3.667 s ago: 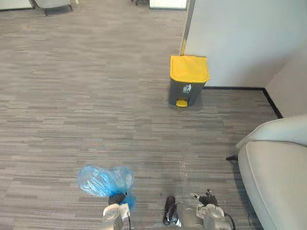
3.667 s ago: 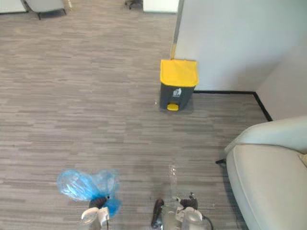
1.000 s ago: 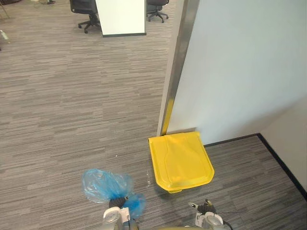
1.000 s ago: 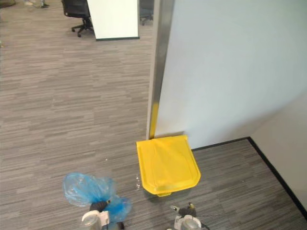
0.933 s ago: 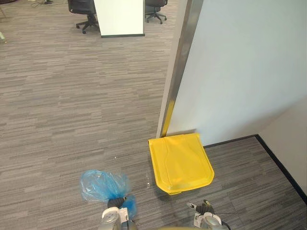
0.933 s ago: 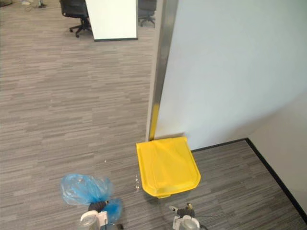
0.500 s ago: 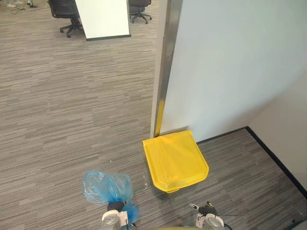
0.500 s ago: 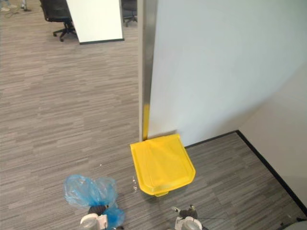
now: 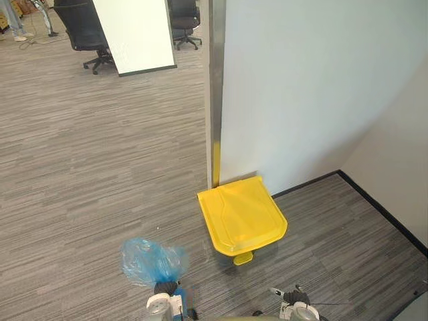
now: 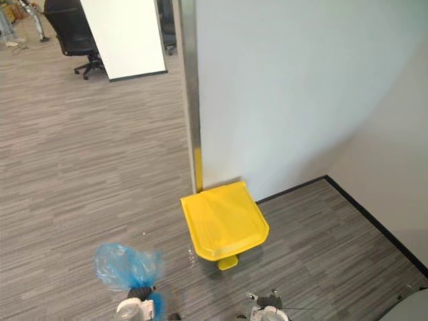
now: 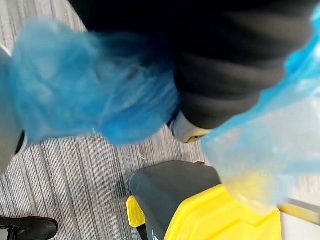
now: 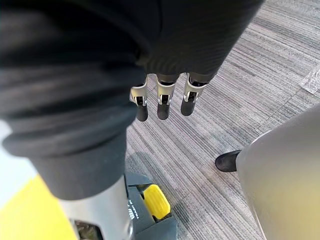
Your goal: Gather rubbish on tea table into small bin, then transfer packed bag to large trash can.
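The large trash can [image 9: 242, 215] stands shut on the carpet against a white wall, grey-bodied with a yellow lid and a yellow pedal [image 9: 243, 258] at its front. My left hand [image 9: 163, 291] sits low in the eye views, shut on the gathered neck of a packed blue plastic bag [image 9: 150, 261]. The bag hangs left of the can and apart from it. In the left wrist view the blue bag [image 11: 85, 85] bunches round the hand above the can [image 11: 170, 192]. My right hand [image 12: 160, 102] hangs open and holds nothing, near the can's pedal [image 12: 157, 200].
A white wall [image 9: 301, 87] with a metal edge post [image 9: 215, 93] rises behind the can, with black skirting [image 9: 381, 210] along the right wall. Office chairs [image 9: 80, 27] and a white panel [image 9: 134, 33] stand far back. A grey seat [image 12: 285, 175] is at my right.
The whole view has shifted as I turned and came nearer: the can, far off 3.7 s ago, now stands just ahead. The blue bag stays in my left hand.
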Available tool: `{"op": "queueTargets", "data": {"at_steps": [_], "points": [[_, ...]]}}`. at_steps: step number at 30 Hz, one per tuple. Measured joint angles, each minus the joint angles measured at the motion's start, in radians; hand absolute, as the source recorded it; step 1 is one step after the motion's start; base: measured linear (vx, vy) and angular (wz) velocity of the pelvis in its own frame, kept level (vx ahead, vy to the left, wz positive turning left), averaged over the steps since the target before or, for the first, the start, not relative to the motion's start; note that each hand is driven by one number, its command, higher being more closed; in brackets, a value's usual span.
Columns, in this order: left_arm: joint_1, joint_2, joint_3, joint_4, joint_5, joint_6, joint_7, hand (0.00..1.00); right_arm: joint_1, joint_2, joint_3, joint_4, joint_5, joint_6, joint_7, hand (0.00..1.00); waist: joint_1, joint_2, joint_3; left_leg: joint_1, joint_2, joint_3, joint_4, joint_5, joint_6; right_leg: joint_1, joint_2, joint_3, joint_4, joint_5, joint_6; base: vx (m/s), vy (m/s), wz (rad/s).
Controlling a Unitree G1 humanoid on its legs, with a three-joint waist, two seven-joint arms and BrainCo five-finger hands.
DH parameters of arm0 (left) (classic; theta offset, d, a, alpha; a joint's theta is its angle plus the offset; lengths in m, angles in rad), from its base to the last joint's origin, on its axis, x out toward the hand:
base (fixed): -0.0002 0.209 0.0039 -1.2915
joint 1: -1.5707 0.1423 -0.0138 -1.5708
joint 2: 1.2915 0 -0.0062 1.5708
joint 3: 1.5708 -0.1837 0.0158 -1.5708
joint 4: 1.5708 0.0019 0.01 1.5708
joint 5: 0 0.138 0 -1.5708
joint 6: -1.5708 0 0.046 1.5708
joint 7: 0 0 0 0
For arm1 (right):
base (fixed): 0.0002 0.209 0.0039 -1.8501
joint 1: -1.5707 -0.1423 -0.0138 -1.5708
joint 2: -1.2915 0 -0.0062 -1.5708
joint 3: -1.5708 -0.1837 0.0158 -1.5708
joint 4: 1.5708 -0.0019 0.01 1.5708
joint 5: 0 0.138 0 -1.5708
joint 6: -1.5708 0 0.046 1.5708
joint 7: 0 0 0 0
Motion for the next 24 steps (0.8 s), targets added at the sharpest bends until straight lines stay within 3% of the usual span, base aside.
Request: {"op": "queueTargets", "data": {"at_steps": [6,8,10,11,13,14,17,19,20,21,24], "points": [[0.002,0.015,0.000,-0.002,0.000,0.000,0.000,1.00,-0.002,0.011,0.014,0.001,-0.008,0.001,0.000,0.00,0.005,-0.027,-0.007,0.005,-0.028,-0.003,0.002,-0.015,0.020,0.001,-0.027,0.021,0.015,0.020,0.038,0.07,0.048,0.03],[0.003,0.019,0.000,-0.010,0.000,0.001,0.000,1.00,-0.004,0.011,0.028,0.000,-0.008,0.002,-0.001,0.00,0.007,-0.036,-0.002,0.018,-0.040,-0.007,0.007,-0.036,0.031,-0.006,-0.046,0.016,0.079,0.003,0.072,0.14,0.046,-0.01],[-0.004,0.010,0.002,-0.013,-0.001,0.001,0.000,1.00,-0.009,0.006,0.029,-0.006,-0.008,0.002,-0.001,0.00,0.013,-0.021,0.021,0.047,-0.030,-0.025,0.031,-0.074,0.053,-0.103,-0.045,-0.005,0.342,0.003,0.091,0.08,0.006,-0.07],[-0.014,0.011,0.002,-0.012,-0.001,0.002,0.000,1.00,-0.021,0.000,0.028,-0.018,-0.007,0.001,-0.001,0.00,0.010,-0.008,0.040,0.058,-0.017,-0.039,0.068,-0.098,0.066,-0.160,-0.047,-0.022,0.455,0.010,0.078,0.07,0.010,0.04],[-0.023,0.013,0.003,-0.009,-0.001,0.003,0.001,1.00,-0.021,-0.008,0.027,-0.018,-0.007,0.000,-0.001,0.00,0.009,-0.006,0.052,0.057,0.030,-0.047,0.204,-0.197,0.075,-0.238,-0.020,-0.072,0.513,-0.052,0.021,0.17,0.041,-0.09],[-0.026,0.016,0.003,-0.008,-0.001,0.003,0.001,1.00,-0.027,-0.005,0.027,-0.019,-0.007,0.000,-0.001,0.00,0.012,-0.010,0.054,0.053,0.038,-0.046,0.239,-0.220,0.077,-0.273,-0.007,-0.077,0.503,-0.050,0.020,0.21,0.055,-0.26],[-0.047,0.022,0.003,0.000,-0.002,0.005,0.000,1.00,-0.042,0.003,0.026,-0.016,-0.006,0.004,-0.021,0.00,0.011,-0.047,0.078,0.049,0.033,-0.035,0.362,-0.307,0.065,-0.352,0.021,-0.126,0.297,0.030,0.024,0.20,-0.007,0.04],[-0.049,0.013,0.005,0.000,-0.002,0.004,0.000,1.00,-0.036,0.000,0.022,-0.016,-0.005,0.004,-0.029,0.00,0.007,-0.051,0.080,0.051,0.020,-0.044,0.418,-0.347,0.046,-0.353,0.021,-0.144,0.292,0.045,0.003,0.34,-0.090,0.32],[-0.050,-0.002,0.025,-0.001,-0.002,0.001,0.000,1.00,-0.039,-0.003,0.020,-0.016,-0.006,0.005,-0.029,0.00,0.007,-0.039,0.080,0.052,0.015,-0.062,0.459,-0.391,0.030,-0.326,0.021,-0.133,0.279,0.004,-0.041,0.40,-0.104,0.10],[-0.061,-0.010,0.033,0.000,-0.001,0.001,0.000,1.00,-0.059,-0.007,0.006,-0.016,-0.006,0.005,-0.029,0.00,0.013,-0.010,0.094,0.054,0.037,-0.069,0.484,-0.414,0.012,-0.317,0.036,-0.128,0.283,-0.019,-0.022,0.39,-0.090,0.05],[-0.075,-0.019,0.032,-0.001,-0.001,0.001,-0.001,1.00,-0.083,-0.011,-0.028,-0.022,-0.006,0.005,-0.029,0.00,0.016,0.029,0.113,0.079,0.054,-0.098,0.452,-0.415,0.002,-0.317,0.044,-0.163,0.334,-0.057,-0.026,0.30,-0.090,0.20]]}}
